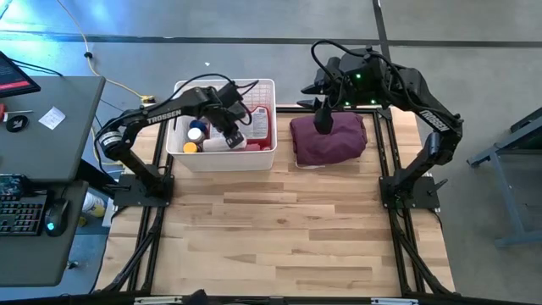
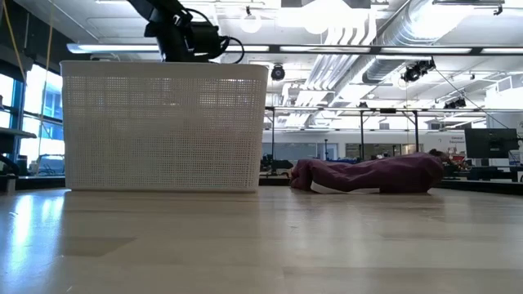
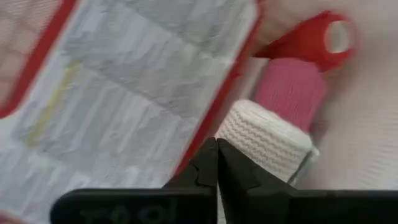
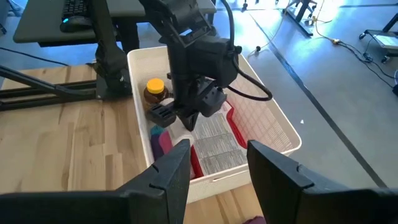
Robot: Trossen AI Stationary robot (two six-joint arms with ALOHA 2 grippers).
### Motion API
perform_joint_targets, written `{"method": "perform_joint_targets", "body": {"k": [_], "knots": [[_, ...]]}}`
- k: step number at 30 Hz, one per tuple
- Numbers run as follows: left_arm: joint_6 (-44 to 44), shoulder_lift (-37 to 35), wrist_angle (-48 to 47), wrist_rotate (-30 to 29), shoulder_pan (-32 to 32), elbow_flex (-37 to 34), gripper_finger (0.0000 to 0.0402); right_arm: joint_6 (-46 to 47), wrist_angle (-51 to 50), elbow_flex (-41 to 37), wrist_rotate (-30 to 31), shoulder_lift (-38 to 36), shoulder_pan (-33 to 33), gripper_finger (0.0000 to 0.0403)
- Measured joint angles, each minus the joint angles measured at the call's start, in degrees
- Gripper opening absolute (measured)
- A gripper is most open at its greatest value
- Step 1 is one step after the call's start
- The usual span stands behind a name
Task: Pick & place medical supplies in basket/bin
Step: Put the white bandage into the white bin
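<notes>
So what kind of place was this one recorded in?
Most likely a robotics lab in a large open industrial hall: exposed ceiling ducts run overhead, a desk with a keyboard stands beside the wooden table, and the floor is bare concrete.

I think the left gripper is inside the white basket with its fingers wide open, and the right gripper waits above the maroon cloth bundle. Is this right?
Not quite. The left gripper is inside the white basket, but its fingers are shut together, not wide open; the left wrist view shows the tips meeting beside a white roll. The rest holds: in the high view the right gripper waits above the maroon cloth bundle.
</notes>
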Motion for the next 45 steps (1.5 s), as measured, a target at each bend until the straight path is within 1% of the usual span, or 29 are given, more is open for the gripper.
{"method": "perform_joint_targets", "body": {"k": [4,8,11,14,17,20,22,24,26,29,32,36,41,45], "knots": [[-0.5,0.04,-0.56,-7.1,-0.02,0.0,0.0081,-0.1,-0.02,0.0,1.14,0.0,0.0,0.0149],[-3.19,0.11,-1.31,-7.73,0.0,2.12,0.0094,-0.09,-0.15,0.0,1.23,0.0,-0.02,0.0149],[-3.36,0.04,-1.43,-5.93,-0.04,5.4,0.0087,-0.28,-0.43,0.0,1.24,0.0,-0.02,0.0149],[-3.97,0.02,-1.12,-3.37,-0.02,7.6,0.0068,-0.85,-0.42,0.0,1.26,0.0,-0.02,0.0149],[-4.45,0.03,-0.75,-2.23,-0.02,7.13,0.0042,-0.98,-0.42,0.0,1.3,0.0,-0.09,0.0149],[-4.21,1.25,-1.11,-3.35,-0.01,5.17,0.0022,-0.98,-0.43,0.0,1.29,0.0,-0.31,0.0149],[-4.3,2.46,-1.53,-3.0,0.0,3.76,0.0021,-1.08,-0.42,0.0,1.36,0.0,-0.31,0.0149],[-4.53,3.33,-1.01,-1.18,0.0,2.6,0.0023,-1.11,-0.43,0.0,1.37,0.0,-0.31,0.0149],[-4.5,4.21,-0.9,1.06,-0.15,1.88,0.0038,-1.15,-0.42,0.0,1.37,0.0,-0.31,0.0149],[-4.49,5.73,-1.42,1.76,-1.59,1.66,0.007,-1.57,-0.42,0.0,1.41,0.0,-0.31,0.0149],[-4.27,6.12,-2.33,2.05,-2.35,1.62,0.008,-1.59,-0.42,0.0,1.45,0.0,-0.31,0.0149],[-4.51,6.18,-4.27,2.64,-3.44,2.0,0.006,-1.59,-0.44,0.0,1.49,0.0,-0.45,0.0149],[-4.51,6.32,-13.08,3.49,-3.43,5.0,0.0022,-1.59,-0.46,0.0,1.39,0.0,-1.47,0.0149],[-4.53,6.32,-15.6,4.18,-3.41,7.78,0.0025,-1.59,-0.46,0.0,0.48,0.0,-2.73,0.0149]]}}
